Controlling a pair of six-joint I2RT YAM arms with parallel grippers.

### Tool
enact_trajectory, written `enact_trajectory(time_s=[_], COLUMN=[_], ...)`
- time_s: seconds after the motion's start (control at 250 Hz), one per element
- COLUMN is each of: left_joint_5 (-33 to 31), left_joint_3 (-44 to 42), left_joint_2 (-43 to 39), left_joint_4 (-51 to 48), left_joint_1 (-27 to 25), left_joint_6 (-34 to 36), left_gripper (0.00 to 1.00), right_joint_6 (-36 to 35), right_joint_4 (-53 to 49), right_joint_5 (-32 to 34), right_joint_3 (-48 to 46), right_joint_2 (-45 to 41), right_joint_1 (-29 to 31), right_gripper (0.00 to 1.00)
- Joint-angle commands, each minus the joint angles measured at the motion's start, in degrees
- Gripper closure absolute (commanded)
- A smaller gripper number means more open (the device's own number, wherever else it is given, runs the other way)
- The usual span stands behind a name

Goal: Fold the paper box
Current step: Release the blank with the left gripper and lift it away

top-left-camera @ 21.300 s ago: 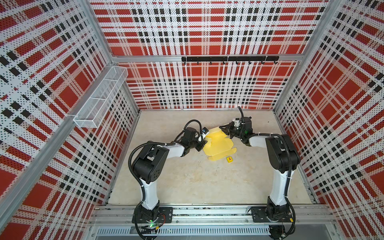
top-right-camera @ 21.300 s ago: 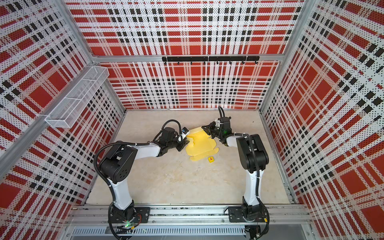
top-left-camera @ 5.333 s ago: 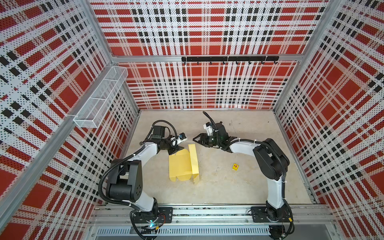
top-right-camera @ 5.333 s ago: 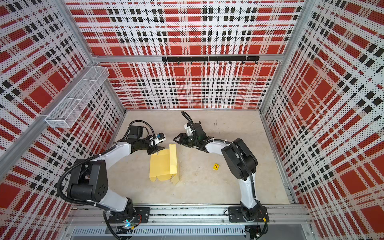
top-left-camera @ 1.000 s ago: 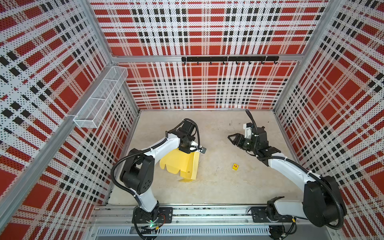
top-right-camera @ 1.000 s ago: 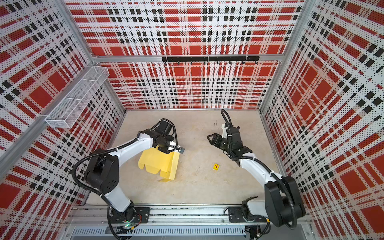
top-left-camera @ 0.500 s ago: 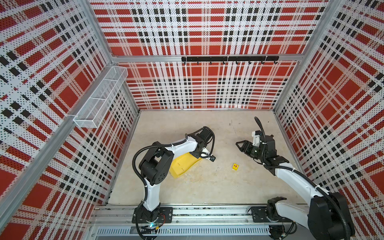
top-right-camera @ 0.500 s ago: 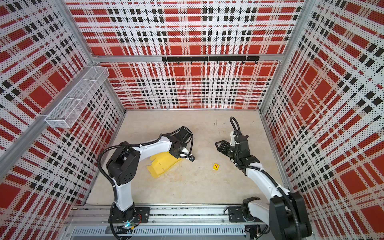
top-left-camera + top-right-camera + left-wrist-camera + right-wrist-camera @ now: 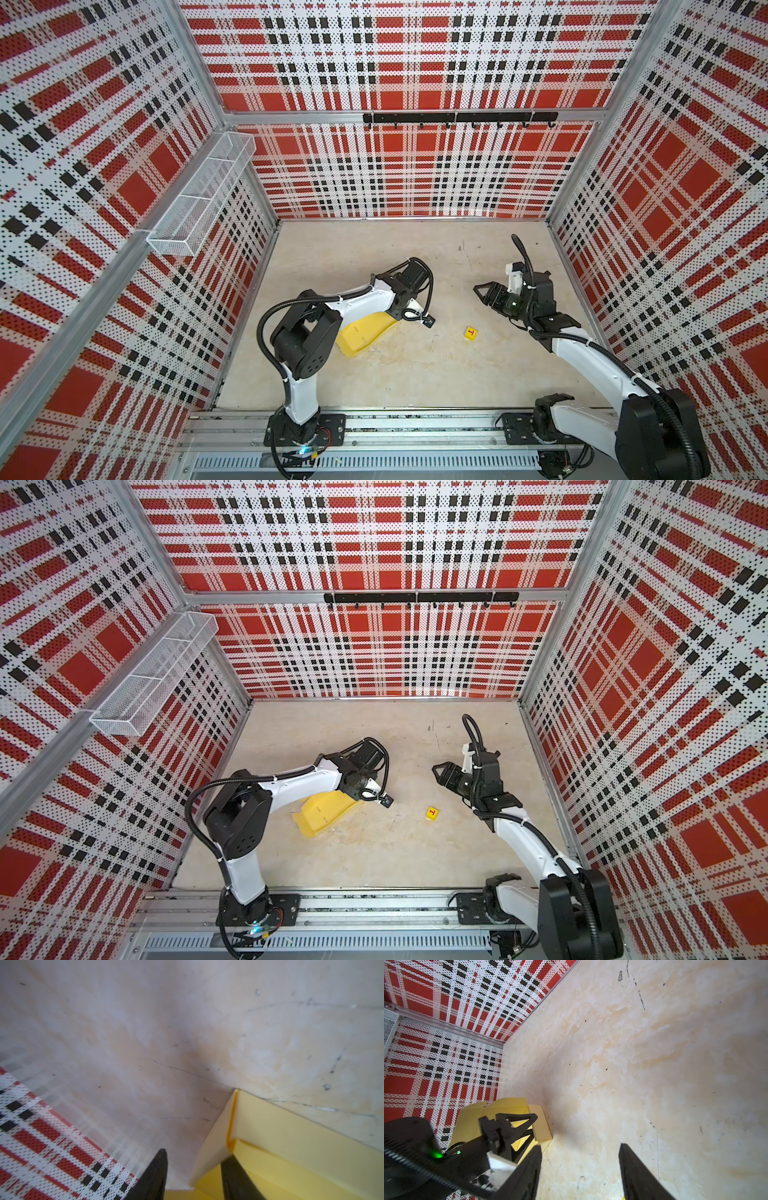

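Observation:
The pale yellow paper box (image 9: pixel 360 337) (image 9: pixel 321 817) lies partly folded on the floor, left of centre, half under my left arm. In both top views the left gripper is hidden beneath its own wrist. In the left wrist view the left gripper (image 9: pixel 195 1154) is open, and one upright flap of the box (image 9: pixel 209 1147) rises between its jaws against one finger. The right wrist view shows those fingers (image 9: pixel 527 1118) over the box (image 9: pixel 506 1106). My right gripper (image 9: pixel 483 291) (image 9: pixel 440 771) (image 9: pixel 579 1147) hovers open and holds nothing, well right of the box.
A tiny yellow cube with a red T (image 9: pixel 470 333) (image 9: pixel 432 813) sits on the floor between the arms. A wire basket (image 9: pixel 199 199) hangs on the left wall, a black hook rail (image 9: pixel 457 118) on the back wall. Plaid walls enclose the floor.
The left jaws have opened from a shut grip on the box. The box still lies low on the floor. The right arm has drawn back to the right.

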Motion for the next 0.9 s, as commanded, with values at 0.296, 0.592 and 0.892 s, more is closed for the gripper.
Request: enact_trajectory(time_s=[0.296,0.592,0.892], left_joint_5=[0.1,3.22,16.79], left_joint_3=[8.34,17.23,14.42], left_joint_2=[-9.48,-14.09,-19.3], left_joint_4=[0.22,-3.97,-5.7], left_joint_1=[-1.23,5.7,18.94], left_joint_6=[-18.61,-44.77,-62.08], left_gripper=[0.39,0.18,0.1], right_joint_6=[-4.39,-7.42,-13.99], right_joint_4=[1.01,2.2,0.82], right_joint_5=[6.8,14.67,20.05], right_joint_3=[4.19,8.98,16.92], right_joint_2=[3.98,8.27,17.52], right_joint_1=[7.5,17.05,27.24], right_gripper=[0.39,0.41,0.46])
